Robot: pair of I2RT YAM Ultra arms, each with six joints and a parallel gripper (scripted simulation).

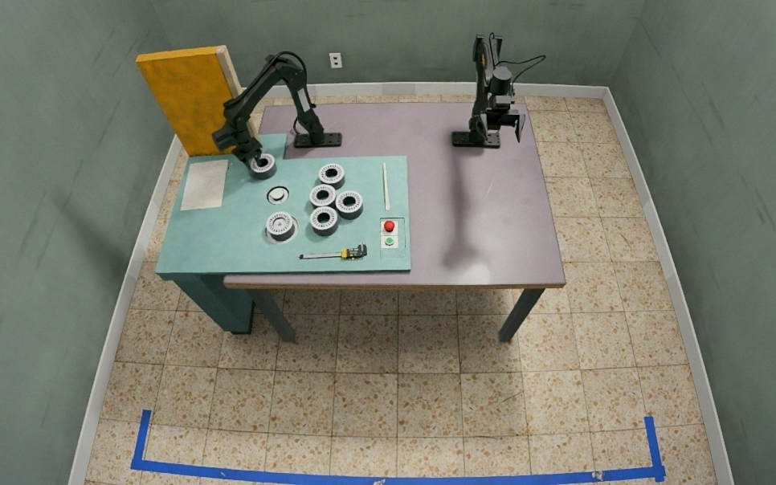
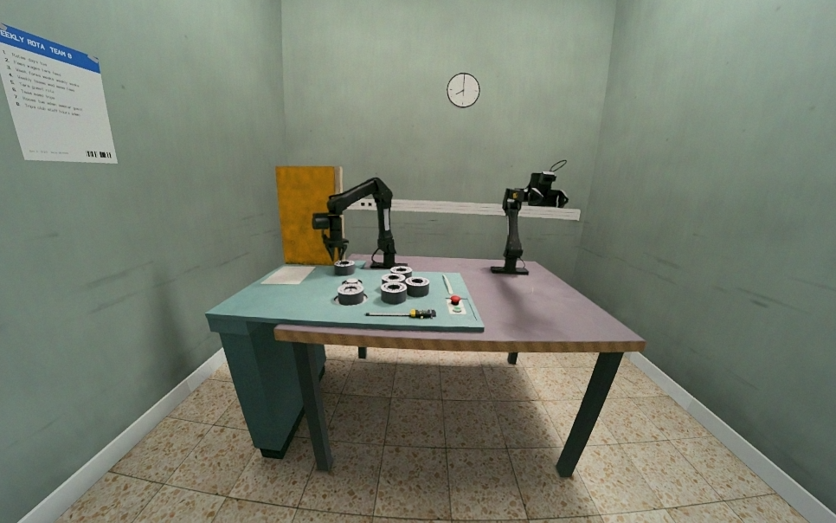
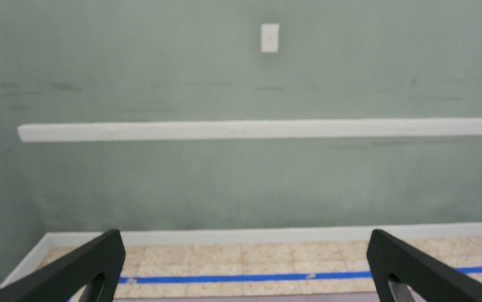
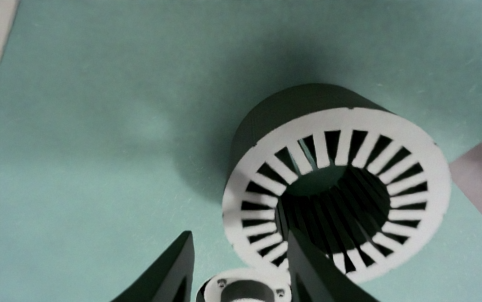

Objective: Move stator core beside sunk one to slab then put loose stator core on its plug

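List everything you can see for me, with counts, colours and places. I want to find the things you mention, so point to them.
Loose cores [image 1: 324,230] [image 2: 393,295]: four, white-topped grey, mid-slab
Freed core [image 1: 267,173] [image 2: 344,269] [image 4: 440,200]: one, same colours, slab's rear
Seated core [image 1: 280,234] [image 2: 350,298]: one, same colours, on its plug
Bare plug [image 1: 277,194] [image 2: 351,280] [image 4: 245,291]: one, white, between those two
Slab [image 1: 217,246] [image 2: 265,305] [image 4: 100,100]: one, teal, over table
Table [image 1: 429,171] [image 2: 542,308] [image 3: 250,299] [image 4: 470,175]: one, mauve
Caliper [image 1: 326,254] [image 2: 421,313]: one, black-yellow, slab's front
Buttons [image 1: 389,226] [image 2: 454,300]: red, green, slab's edge
Strip [image 1: 385,189] [image 2: 447,285]: one, cream, behind buttons
Sheet [image 1: 205,184] [image 2: 287,274] [image 4: 5,20]: one, beige, slab's rear corner
Panel [image 1: 189,103] [image 2: 305,216]: one, orange, behind sheet
Clock [image 2: 463,89], poster [image 2: 55,123]: one each, white, walls
Left gripper [image 1: 502,124] [image 2: 549,198] [image 3: 246,232]: one, black, raised
Right gripper [image 1: 255,160] [image 2: 337,257] [image 4: 240,231]: one, black, at freed core
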